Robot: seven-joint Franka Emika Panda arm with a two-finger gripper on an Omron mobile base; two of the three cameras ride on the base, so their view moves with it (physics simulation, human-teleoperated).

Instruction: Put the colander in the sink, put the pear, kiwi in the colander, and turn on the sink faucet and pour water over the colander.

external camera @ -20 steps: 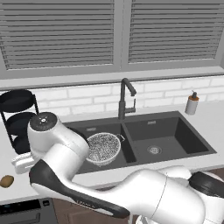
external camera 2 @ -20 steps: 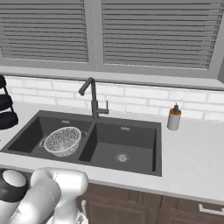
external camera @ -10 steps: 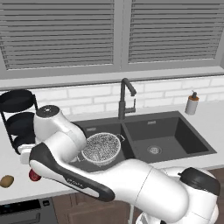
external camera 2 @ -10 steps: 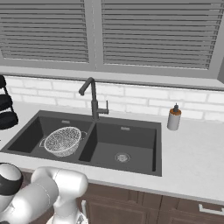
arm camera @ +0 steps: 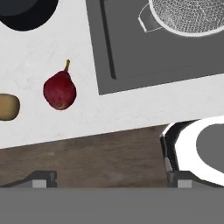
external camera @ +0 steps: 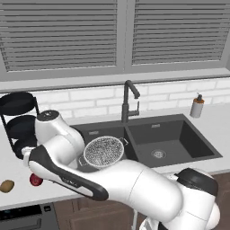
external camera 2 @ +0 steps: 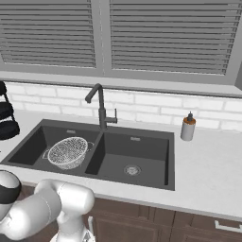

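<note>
Hand view has the pear [arm camera: 60, 90] at left on the counter [arm camera: 65, 43] beside the kiwi [arm camera: 8, 106], colander [arm camera: 192, 17] upper right in the sink [arm camera: 144, 57]; gripper [arm camera: 111, 178] spread open, holding nothing; pear looks firm, smooth, light, best pinched across its belly.

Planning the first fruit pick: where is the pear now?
The pear lies on the counter left of the sink, beside the kiwi; the left base view shows it near the counter's front edge.
</note>
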